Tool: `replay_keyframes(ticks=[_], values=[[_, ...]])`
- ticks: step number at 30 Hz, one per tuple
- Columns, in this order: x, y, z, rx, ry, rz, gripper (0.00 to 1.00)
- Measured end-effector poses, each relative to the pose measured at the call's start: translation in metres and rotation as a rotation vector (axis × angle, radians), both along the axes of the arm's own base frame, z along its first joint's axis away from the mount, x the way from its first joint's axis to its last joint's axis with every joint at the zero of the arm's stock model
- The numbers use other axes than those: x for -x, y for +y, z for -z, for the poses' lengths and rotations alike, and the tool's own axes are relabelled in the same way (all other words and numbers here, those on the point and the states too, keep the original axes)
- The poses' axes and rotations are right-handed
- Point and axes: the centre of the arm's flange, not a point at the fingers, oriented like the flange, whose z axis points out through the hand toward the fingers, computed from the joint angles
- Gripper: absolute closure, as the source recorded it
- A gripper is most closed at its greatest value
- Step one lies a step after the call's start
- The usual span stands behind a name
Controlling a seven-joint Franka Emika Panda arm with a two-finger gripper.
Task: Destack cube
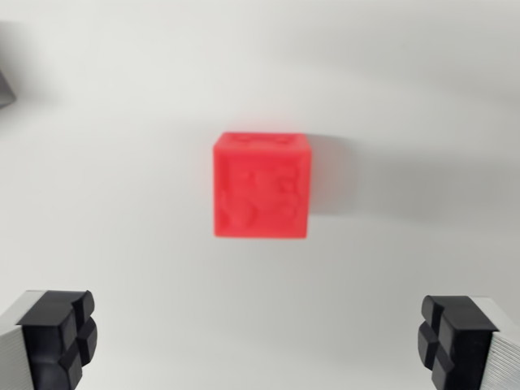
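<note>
Looking down through the wrist view, we see a red cube (262, 185) sitting near the centre of the frame on a plain white table (122, 162), its embossed face blurred and its shadow falling toward the wrist view's right. Our jaws (260, 341) are spread wide, holding nothing: one black fingertip (61, 337) sits in the lower left corner and the other in the lower right, both well apart from the cube. A dark grey object (5, 88) pokes in at the upper left edge, too cropped to identify.
</note>
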Motion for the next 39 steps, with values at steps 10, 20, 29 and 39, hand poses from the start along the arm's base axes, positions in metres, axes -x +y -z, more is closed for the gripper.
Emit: replay_keyframes(ticks=[10, 20, 29, 39], values=[[0.0, 0.0, -0.044, -0.001, -0.001, 0.0, 0.0], [-0.001, 0.0, -0.079, -0.002, 0.0, 0.0, 0.0], [-0.001, 0.0, -0.107, -0.002, -0.001, 0.0, 0.0], [-0.001, 0.0, -0.127, -0.003, 0.0, 0.0, 0.0]])
